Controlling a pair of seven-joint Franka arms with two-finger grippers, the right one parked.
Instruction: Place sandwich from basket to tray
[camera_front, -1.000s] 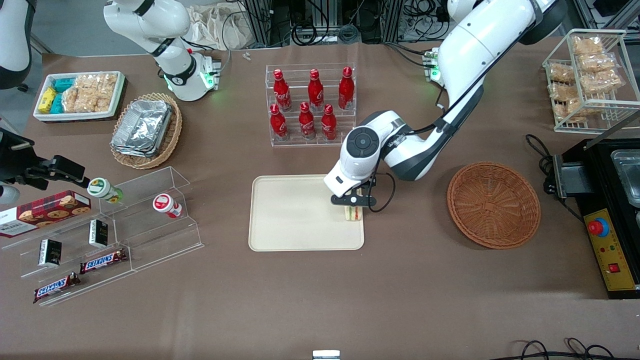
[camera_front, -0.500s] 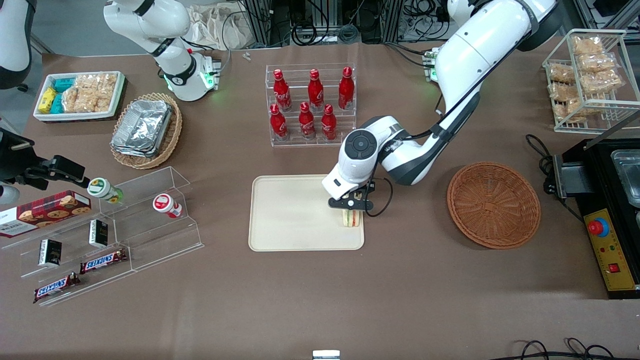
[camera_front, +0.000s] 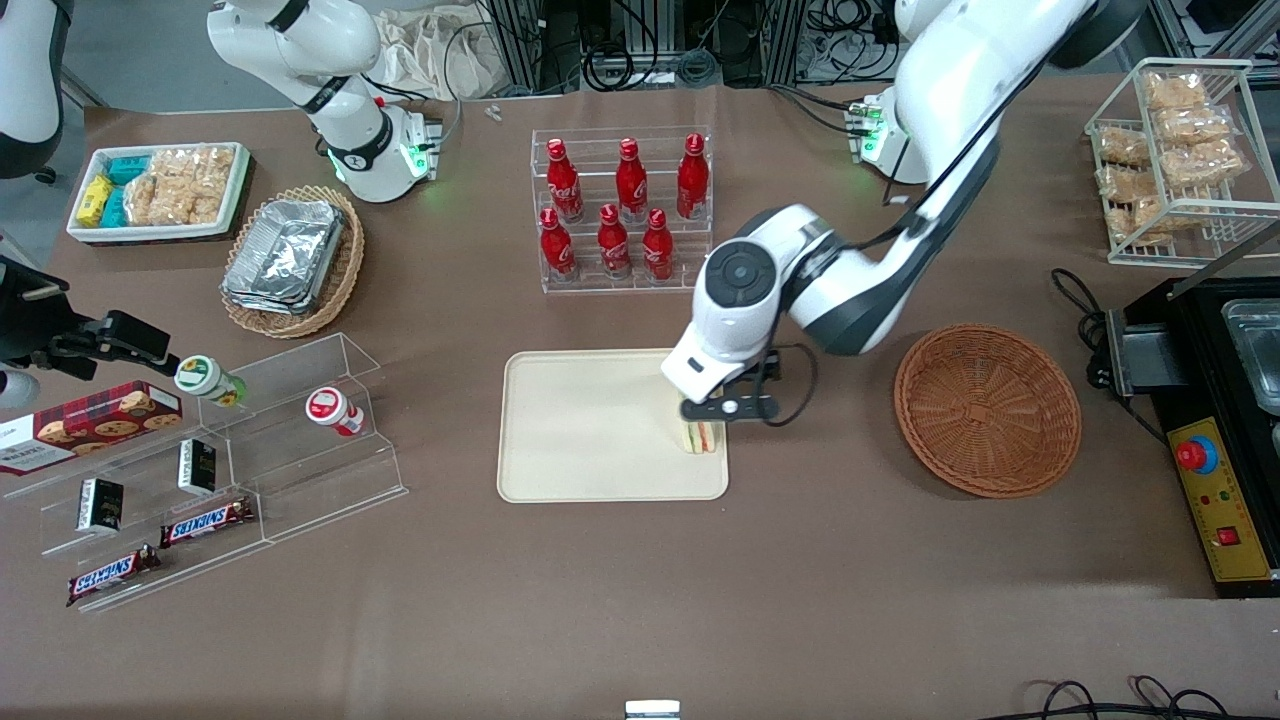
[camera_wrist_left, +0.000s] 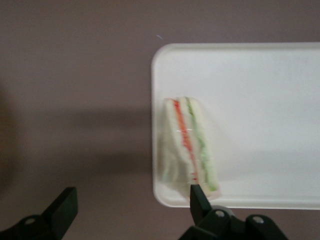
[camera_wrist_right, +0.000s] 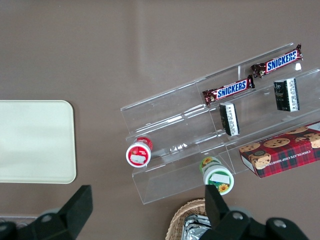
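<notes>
The sandwich (camera_front: 702, 436) stands on edge on the cream tray (camera_front: 590, 430), at the tray corner nearest the reddish-brown wicker basket (camera_front: 987, 408). The basket holds nothing. My left gripper (camera_front: 724, 409) is well above the sandwich, slightly toward the basket, open and holding nothing. In the left wrist view the gripper (camera_wrist_left: 131, 200) has its fingers wide apart. The sandwich (camera_wrist_left: 187, 145) lies free on the tray (camera_wrist_left: 250, 90), with one fingertip (camera_wrist_left: 196, 196) over its end.
A clear rack of red bottles (camera_front: 622, 205) stands farther from the camera than the tray. Toward the parked arm's end are an acrylic snack shelf (camera_front: 200, 450), a tan basket of foil containers (camera_front: 290, 260) and a white snack bin (camera_front: 160, 190). A wire rack (camera_front: 1180, 160) and a black control box (camera_front: 1215, 430) are at the working arm's end.
The gripper has let go of the sandwich, risen and shifted a little toward the basket. The sandwich stays on the tray.
</notes>
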